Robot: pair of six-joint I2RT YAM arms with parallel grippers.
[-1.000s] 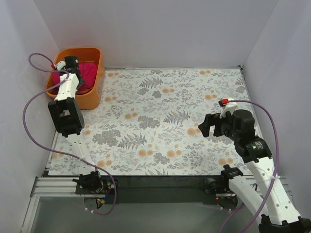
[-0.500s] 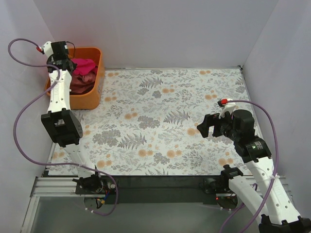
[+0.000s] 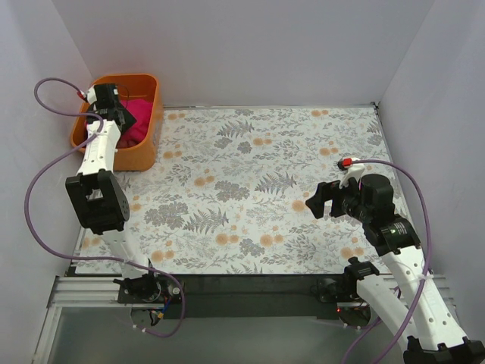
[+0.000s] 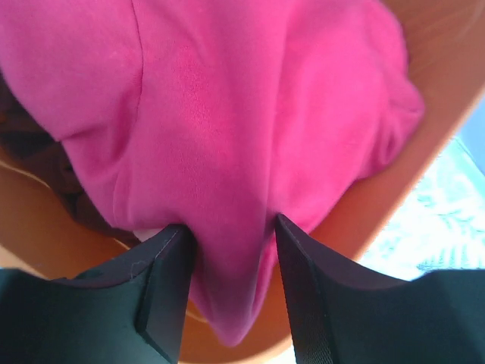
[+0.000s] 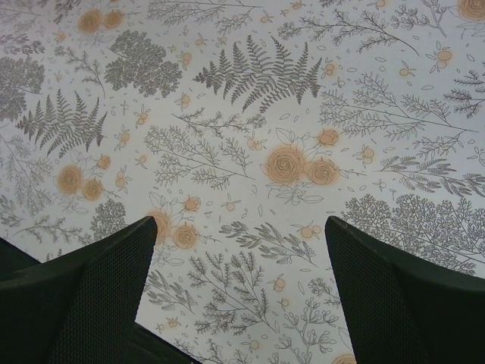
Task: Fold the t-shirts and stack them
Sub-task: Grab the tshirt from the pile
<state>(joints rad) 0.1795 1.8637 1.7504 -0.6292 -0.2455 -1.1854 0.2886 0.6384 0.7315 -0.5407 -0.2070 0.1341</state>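
A crimson-pink t-shirt (image 3: pixel 137 120) lies bunched in the orange basket (image 3: pixel 145 149) at the far left. My left gripper (image 3: pixel 114 114) is over the basket and is partly open around a fold of that shirt (image 4: pixel 220 152), the cloth between both fingers. A darker cloth (image 4: pixel 23 136) shows under it at the left. My right gripper (image 3: pixel 320 199) hovers open and empty over the floral tablecloth (image 5: pixel 250 121) at the right. The paler pink shirt is not clearly seen.
The floral cloth covers the whole table (image 3: pixel 250 182). White walls close in the left, back and right sides. The basket's rim (image 4: pixel 424 159) shows orange behind the shirt.
My left gripper rose from the basket with the pink shirt, then shifted a little right and lower over the basket. My right arm has barely moved.
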